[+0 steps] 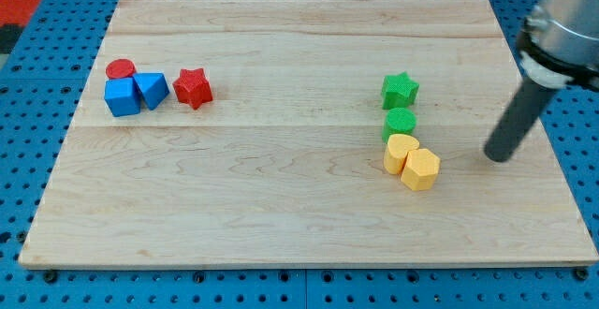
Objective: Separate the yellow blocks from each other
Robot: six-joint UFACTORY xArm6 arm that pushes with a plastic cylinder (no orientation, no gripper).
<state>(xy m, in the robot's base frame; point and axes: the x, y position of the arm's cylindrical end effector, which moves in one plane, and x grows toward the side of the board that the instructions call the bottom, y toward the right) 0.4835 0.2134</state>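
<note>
Two yellow blocks touch each other at the board's right middle: a yellow rounded block (400,152) and a yellow hexagonal block (421,169) just below and right of it. The rounded one also touches a green cylinder (400,122) above it. My tip (499,156) is at the lower end of the dark rod, to the right of the yellow blocks and well apart from them, near the board's right edge.
A green star (400,91) sits above the green cylinder. At the view's left are a red cylinder (120,68), a blue cube (122,96), a blue triangular block (152,89) and a red star (193,88), close together. The wooden board (281,206) lies on a blue pegboard.
</note>
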